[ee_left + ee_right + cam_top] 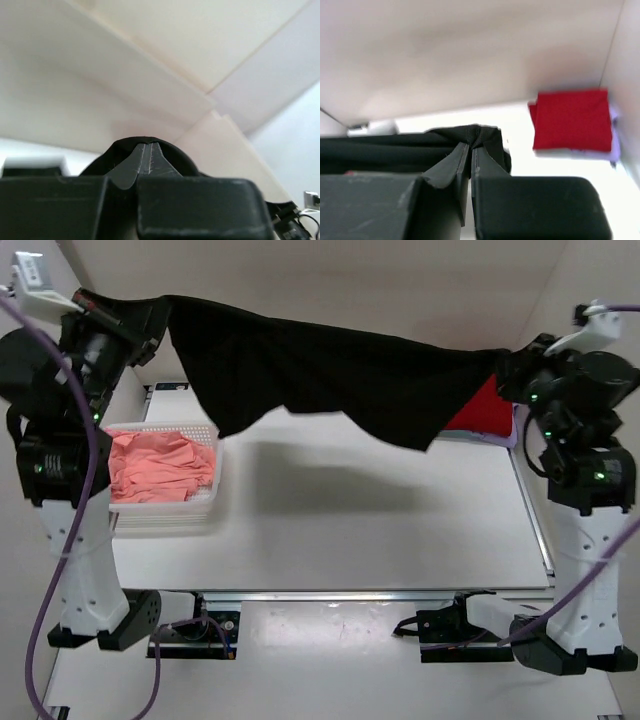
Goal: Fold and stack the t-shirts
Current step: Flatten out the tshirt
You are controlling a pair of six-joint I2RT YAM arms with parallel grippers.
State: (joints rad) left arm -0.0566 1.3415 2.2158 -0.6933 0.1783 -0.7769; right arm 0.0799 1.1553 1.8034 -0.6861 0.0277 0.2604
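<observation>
Both the left jaws and the right jaws pinch the black t-shirt (330,380) tight, holding it stretched high over the bench (380,530). Its soft, floppy cloth sags. If one small pinch slips, it could drop in a crumpled heap near the neat, square red t-shirt (480,412).

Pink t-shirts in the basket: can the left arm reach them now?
Probably not yet: the left gripper is shut on the black t-shirt, held up with the right gripper.
</observation>
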